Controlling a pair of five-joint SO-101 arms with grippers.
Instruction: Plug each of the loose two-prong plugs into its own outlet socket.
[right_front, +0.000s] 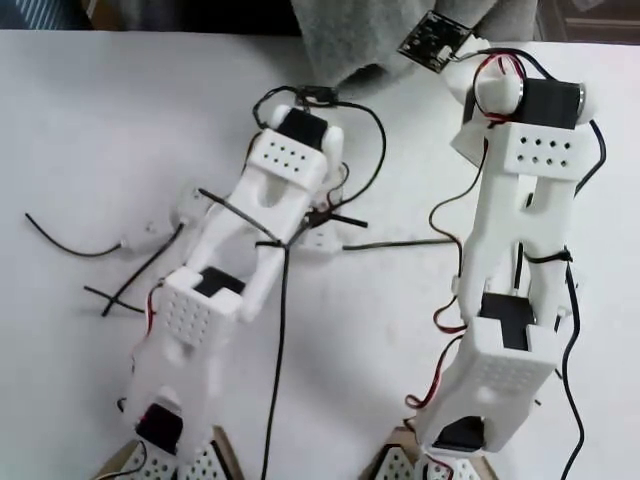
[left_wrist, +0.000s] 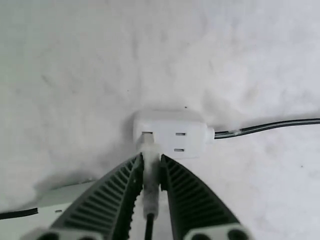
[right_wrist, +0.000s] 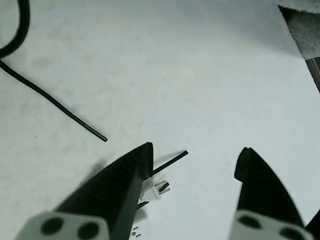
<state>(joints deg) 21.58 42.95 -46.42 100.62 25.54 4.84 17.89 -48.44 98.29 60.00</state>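
In the left wrist view my left gripper (left_wrist: 151, 159) is shut on a white two-prong plug (left_wrist: 150, 175), whose black cord runs back between the fingers. The plug's front end is against the face of a white outlet socket (left_wrist: 172, 131), beside a free pair of slots. A black cord leaves the socket's far end. From above, that socket (right_front: 322, 240) lies half under the left arm (right_front: 250, 240). My right gripper (right_wrist: 195, 155) is open over the bare table. A small white plug (right_wrist: 156, 189) with its prongs showing lies beside one of its fingers (right_wrist: 127, 175).
Another white plug (right_front: 135, 243) with a black cord lies at the table's left, with a white piece (right_front: 190, 205) near it. Loose black wire ends (right_wrist: 102, 137) cross the table by the right gripper. Grey cloth (right_front: 380, 40) lies at the table's far edge.
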